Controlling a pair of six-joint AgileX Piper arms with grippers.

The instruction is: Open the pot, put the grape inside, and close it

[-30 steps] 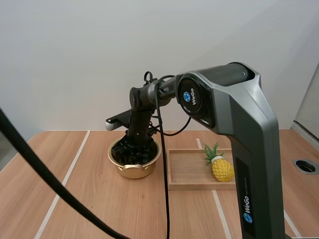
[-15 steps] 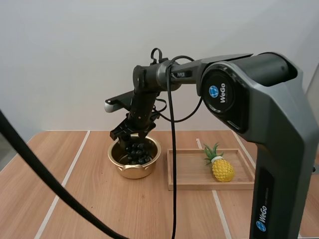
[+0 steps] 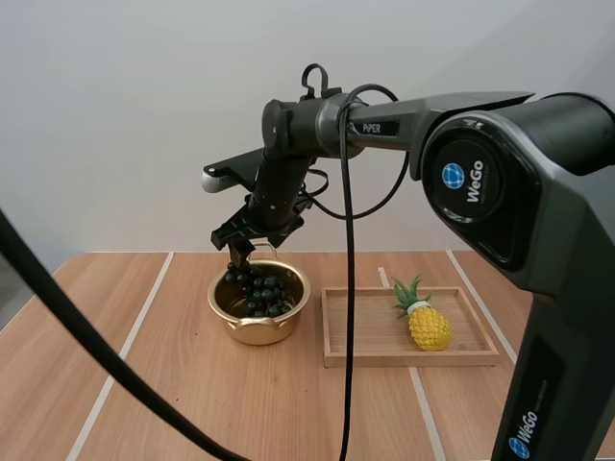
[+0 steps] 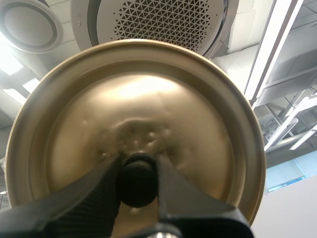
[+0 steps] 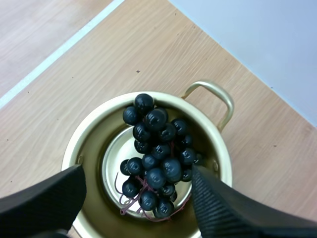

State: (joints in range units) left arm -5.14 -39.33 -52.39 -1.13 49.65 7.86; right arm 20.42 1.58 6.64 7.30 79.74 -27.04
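Right gripper [image 3: 247, 244], jaws released, hangs over grapes [image 3: 259, 291] in the pot [image 3: 258, 329] near the table [image 3: 183, 394] rear edge. Left gripper [image 4: 137, 171] grasps the lid [image 4: 138, 106].

- Right arm [image 3: 423, 110] reaches forward, its wrist bent down, over the pot [image 3: 252, 331].
- Right hand [image 3: 248, 252] hangs just above the pot's rim, fingers spread wide, holding nothing.
- Left hand [image 4: 137, 162] has both fingers clamped on the black knob [image 4: 137, 187] of the lid [image 4: 148, 99], one at each side.

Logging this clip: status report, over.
Left gripper holds lid, jaws shut on knob. Right gripper over pot, jaws open. Grapes in pot. Lid not yet on.
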